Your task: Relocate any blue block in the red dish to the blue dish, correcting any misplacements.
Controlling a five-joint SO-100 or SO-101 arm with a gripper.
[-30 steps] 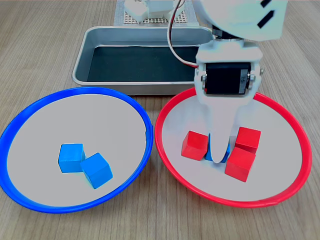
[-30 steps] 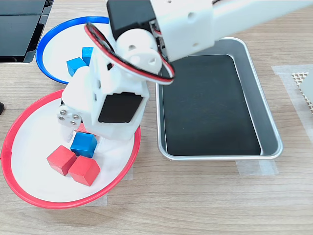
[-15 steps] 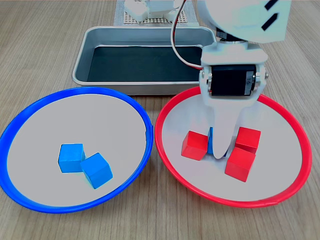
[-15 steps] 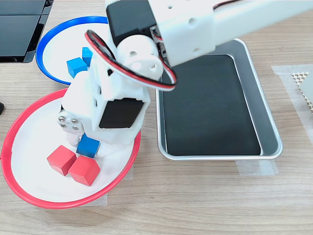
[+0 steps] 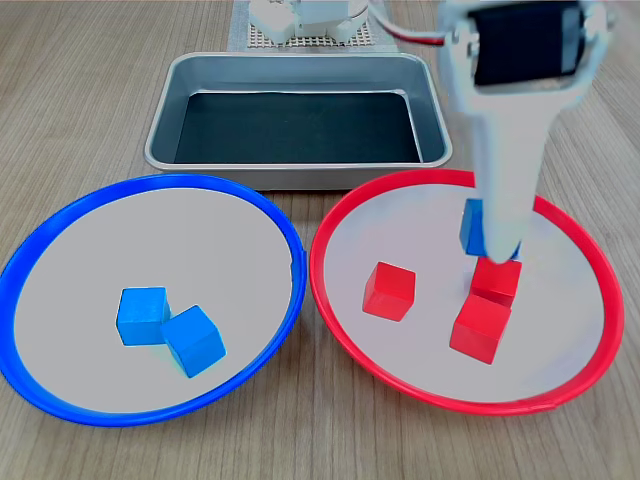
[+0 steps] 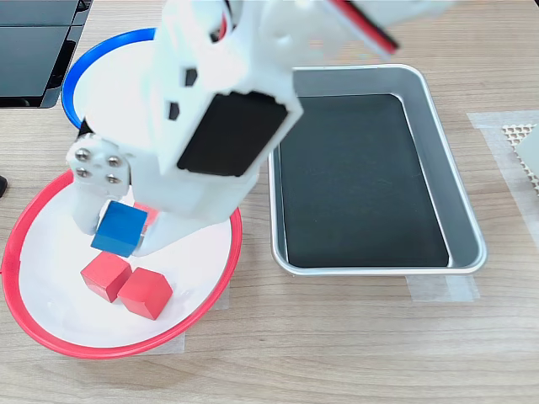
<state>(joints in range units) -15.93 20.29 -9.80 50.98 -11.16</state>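
The first exterior view shows two blue cubes (image 5: 168, 332) in the blue dish (image 5: 60, 235); the second exterior view hides them behind the arm. The gripper (image 6: 116, 229) is clamped on the blue block (image 6: 120, 228), held clear above the red dish (image 6: 221, 269).

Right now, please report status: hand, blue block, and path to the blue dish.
Hand shut on blue block, lifted above red dish. Blue dish holds two blue cubes, space free. Nothing in the way.
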